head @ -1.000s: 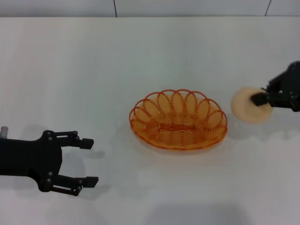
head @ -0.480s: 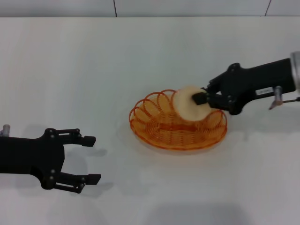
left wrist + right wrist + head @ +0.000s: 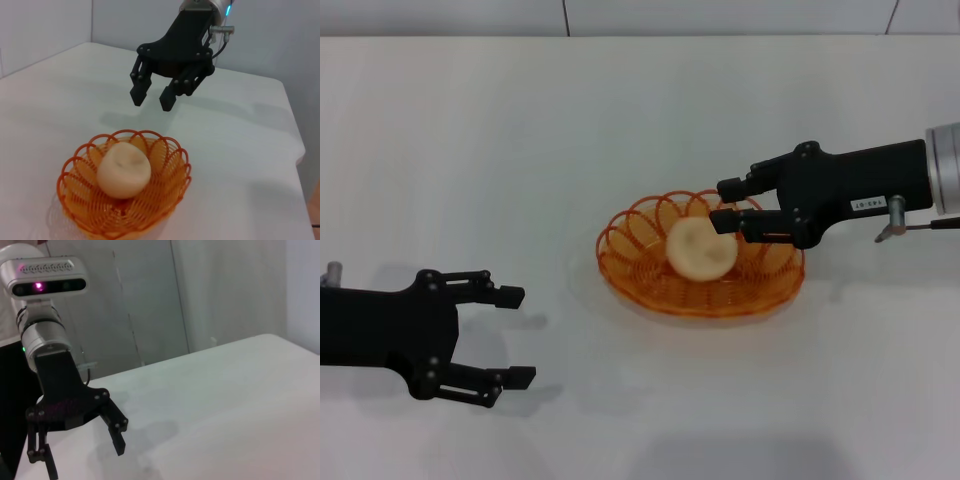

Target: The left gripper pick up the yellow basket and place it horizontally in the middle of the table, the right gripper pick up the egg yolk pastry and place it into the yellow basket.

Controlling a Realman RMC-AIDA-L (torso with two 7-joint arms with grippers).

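Observation:
The yellow basket (image 3: pixel 700 255) lies flat in the middle of the white table (image 3: pixel 620 130). The egg yolk pastry (image 3: pixel 701 248) rests inside it, free of any finger. My right gripper (image 3: pixel 727 204) is open and empty, just above the basket's right part. The left wrist view shows the basket (image 3: pixel 125 187), the pastry (image 3: pixel 123 169) in it, and the right gripper (image 3: pixel 153 99) open above and beyond them. My left gripper (image 3: pixel 515 336) is open and empty over the table's front left, well away from the basket; it also shows in the right wrist view (image 3: pixel 82 447).
The table's far edge meets a grey wall (image 3: pixel 620 15). The left arm and its wrist camera show above the left gripper in the right wrist view. The table's side edge (image 3: pixel 300 150) shows in the left wrist view.
My right gripper carried the pastry from the right side over the basket, then opened; the pastry now lies in the basket. The left gripper barely moved.

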